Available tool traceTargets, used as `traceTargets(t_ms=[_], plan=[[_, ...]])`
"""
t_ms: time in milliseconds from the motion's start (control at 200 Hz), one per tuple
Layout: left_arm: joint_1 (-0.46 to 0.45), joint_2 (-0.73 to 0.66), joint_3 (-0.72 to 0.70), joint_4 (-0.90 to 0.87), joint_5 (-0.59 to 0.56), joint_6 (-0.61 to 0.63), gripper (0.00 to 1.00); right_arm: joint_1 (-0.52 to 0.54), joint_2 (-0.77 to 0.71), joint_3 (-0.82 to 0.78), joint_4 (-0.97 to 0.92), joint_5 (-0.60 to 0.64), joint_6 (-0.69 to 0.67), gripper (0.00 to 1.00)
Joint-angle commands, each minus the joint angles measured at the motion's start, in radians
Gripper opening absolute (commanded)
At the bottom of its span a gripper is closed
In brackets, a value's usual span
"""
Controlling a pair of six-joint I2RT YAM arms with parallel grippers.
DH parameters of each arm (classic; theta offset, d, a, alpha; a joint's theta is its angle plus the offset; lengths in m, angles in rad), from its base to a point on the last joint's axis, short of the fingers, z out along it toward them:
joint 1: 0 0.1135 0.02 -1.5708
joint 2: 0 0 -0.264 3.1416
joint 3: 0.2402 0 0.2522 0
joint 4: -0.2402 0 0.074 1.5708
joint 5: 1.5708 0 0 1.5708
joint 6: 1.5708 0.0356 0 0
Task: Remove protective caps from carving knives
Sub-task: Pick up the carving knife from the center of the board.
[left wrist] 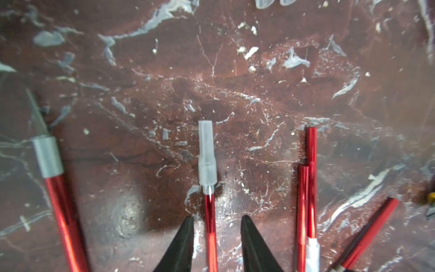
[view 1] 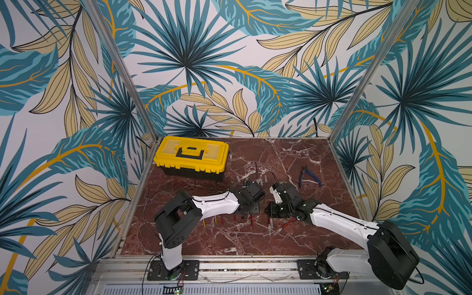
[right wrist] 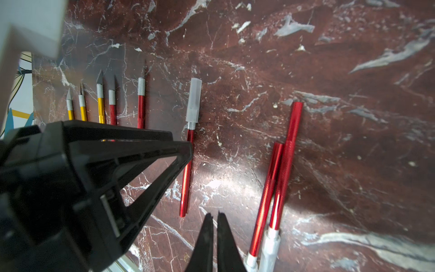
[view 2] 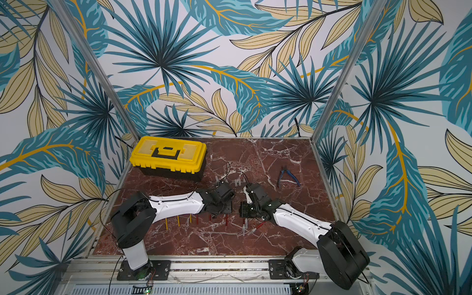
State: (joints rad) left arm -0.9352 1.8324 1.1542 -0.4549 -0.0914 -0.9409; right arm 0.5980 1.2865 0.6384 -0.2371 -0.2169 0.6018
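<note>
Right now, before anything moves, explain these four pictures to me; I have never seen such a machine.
Two white-and-black robot arms, the left arm and the right arm, are mounted at the near edge of a red marble-look table. The two wide pictures come from one two-eyed camera overhead. The two close-ups come from cameras on the arms' wrists. On the table lie a yellow toolbox, blue pliers and thin carving knives. Several bare-bladed knives lie in a row. The left arm's fingers stand open on either side of a red knife that wears its grey cap, without touching it. The right arm's fingers are shut on nothing. Nothing is held.
</note>
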Motion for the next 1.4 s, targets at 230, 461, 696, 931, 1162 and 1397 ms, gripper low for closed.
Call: traceTargets(t_ms=[230,461,696,931,1162,1397], plan=[[-0.005,0.060,0.066,-0.086,-0.038,0.013,0.30,-0.015,0.006,-0.033,0.010,-0.007,-0.001,0.10],[-0.010,0.083,0.078,-0.102,-0.041,0.024,0.18,-0.020,0.002,-0.046,0.009,-0.014,0.003,0.10],[-0.009,0.080,0.070,-0.103,-0.031,0.033,0.09,-0.025,-0.013,-0.049,0.009,-0.014,0.003,0.10],[-0.010,0.002,0.078,-0.100,-0.025,0.076,0.00,-0.026,-0.021,-0.038,0.010,-0.027,0.009,0.20],[-0.010,-0.123,0.042,-0.038,0.020,0.129,0.00,-0.028,0.007,0.033,0.053,-0.074,0.014,0.35],[-0.008,-0.203,-0.011,0.001,0.058,0.131,0.00,-0.030,0.074,0.147,0.099,-0.151,0.040,0.39]])
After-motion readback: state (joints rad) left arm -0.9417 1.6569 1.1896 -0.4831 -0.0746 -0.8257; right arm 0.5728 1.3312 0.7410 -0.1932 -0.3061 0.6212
